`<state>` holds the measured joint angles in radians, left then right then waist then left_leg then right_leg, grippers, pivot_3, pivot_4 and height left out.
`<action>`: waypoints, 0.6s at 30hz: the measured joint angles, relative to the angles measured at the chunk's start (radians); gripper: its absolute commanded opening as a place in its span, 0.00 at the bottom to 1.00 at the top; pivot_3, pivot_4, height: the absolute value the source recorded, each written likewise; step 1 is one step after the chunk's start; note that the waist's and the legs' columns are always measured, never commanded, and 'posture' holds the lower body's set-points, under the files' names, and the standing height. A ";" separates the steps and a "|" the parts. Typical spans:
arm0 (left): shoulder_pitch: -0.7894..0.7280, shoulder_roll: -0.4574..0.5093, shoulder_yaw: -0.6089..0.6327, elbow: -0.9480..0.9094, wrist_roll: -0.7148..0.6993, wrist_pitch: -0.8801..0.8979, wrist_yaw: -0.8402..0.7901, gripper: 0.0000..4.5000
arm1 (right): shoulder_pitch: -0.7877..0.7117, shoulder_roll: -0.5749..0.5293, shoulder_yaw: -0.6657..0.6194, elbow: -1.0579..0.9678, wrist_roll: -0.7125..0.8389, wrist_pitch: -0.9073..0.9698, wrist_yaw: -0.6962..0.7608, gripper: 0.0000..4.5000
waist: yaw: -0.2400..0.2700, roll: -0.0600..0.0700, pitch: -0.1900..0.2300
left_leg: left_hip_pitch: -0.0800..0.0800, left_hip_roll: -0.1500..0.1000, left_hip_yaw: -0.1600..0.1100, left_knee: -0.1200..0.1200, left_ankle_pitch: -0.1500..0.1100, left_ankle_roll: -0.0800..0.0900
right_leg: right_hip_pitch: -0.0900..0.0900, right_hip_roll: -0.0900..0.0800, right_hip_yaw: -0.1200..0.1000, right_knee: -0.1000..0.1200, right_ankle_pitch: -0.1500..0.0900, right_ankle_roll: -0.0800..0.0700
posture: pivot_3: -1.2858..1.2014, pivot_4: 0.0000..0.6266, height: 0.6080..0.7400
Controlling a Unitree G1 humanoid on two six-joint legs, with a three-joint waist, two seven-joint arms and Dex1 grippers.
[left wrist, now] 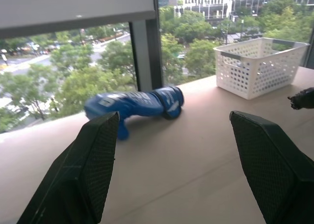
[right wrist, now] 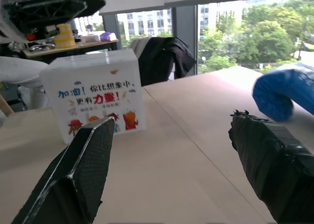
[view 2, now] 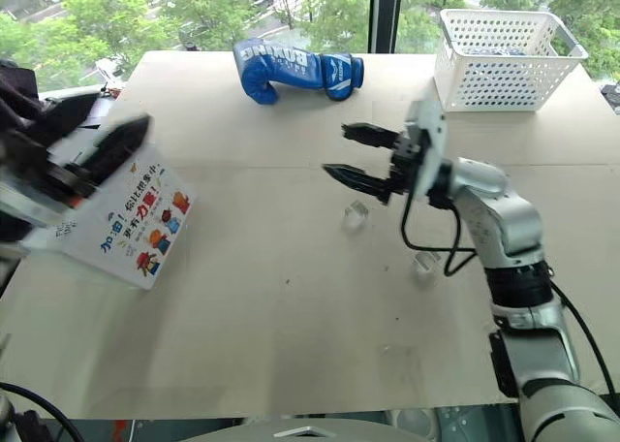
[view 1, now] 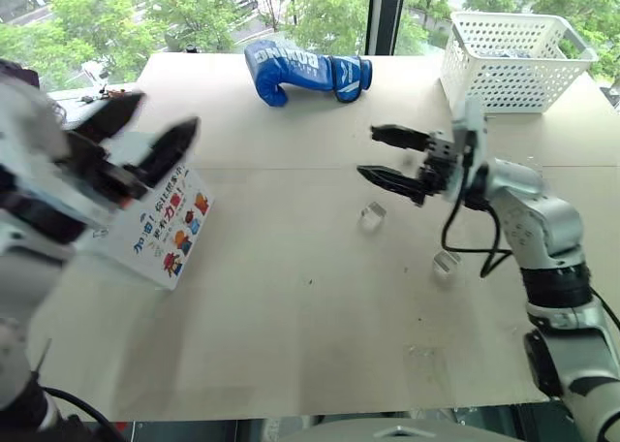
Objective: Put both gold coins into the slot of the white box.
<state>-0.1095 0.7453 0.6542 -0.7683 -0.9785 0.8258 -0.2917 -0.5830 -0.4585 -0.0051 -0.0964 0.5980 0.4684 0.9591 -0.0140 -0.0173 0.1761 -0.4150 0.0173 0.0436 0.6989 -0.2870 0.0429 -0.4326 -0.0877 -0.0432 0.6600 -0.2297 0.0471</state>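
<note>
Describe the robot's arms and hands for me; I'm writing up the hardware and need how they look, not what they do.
The right arm is built of silver-grey rounded segments with black joint bands, and a black cable loops loose beside its forearm. The right hand has two black tapered fingers on a black wrist block. The left hand has the same black fingers on a white and black housing. Seen close, the finger pads carry a fine mesh texture.

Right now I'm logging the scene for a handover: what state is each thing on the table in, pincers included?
Left pincer: open, empty, above the box.
Right pincer: open, empty, over the table.
Box: upright near the table's left edge.
Glove: lying on its side at the far edge.
Basket: upright, far right corner.
Two clear holders: on the table, below the right pincer.
</note>
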 measured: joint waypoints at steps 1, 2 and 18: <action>0.039 -0.029 -0.060 -0.023 0.039 -0.010 0.016 0.81 | 0.041 -0.026 -0.025 -0.004 0.003 -0.002 0.006 0.91 | 0.002 0.000 0.000 | 0.000 0.000 0.000 0.000 0.000 0.000 | 0.000 0.000 0.000 0.000 0.000 0.000 | 0.52 0.24 0.73; 0.090 -0.045 -0.141 -0.039 0.096 -0.026 0.025 0.81 | 0.095 -0.058 -0.055 -0.005 0.002 -0.008 0.013 0.91 | 0.004 0.000 0.000 | 0.000 0.000 0.000 0.000 0.000 0.000 | 0.000 0.001 0.000 0.000 0.000 0.000 | 0.52 0.24 0.73; 0.542 -0.175 -0.546 0.066 0.571 -0.425 -0.117 0.82 | 0.680 -0.225 -0.249 -0.003 -0.094 -0.279 0.122 0.96 | 0.015 0.001 -0.001 | 0.004 0.004 0.005 0.005 -0.003 0.006 | 0.003 0.010 0.003 0.001 -0.003 -0.004 | 0.52 0.24 0.73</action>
<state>0.4327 0.5703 0.1085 -0.7024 -0.4079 0.4008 -0.4084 0.0973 -0.6831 -0.2539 -0.0993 0.5038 0.1893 1.0808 0.0005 -0.0165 0.1751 -0.4109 0.0213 0.0486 0.7036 -0.2901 0.0494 -0.4291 -0.0777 -0.0399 0.6607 -0.2324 0.0433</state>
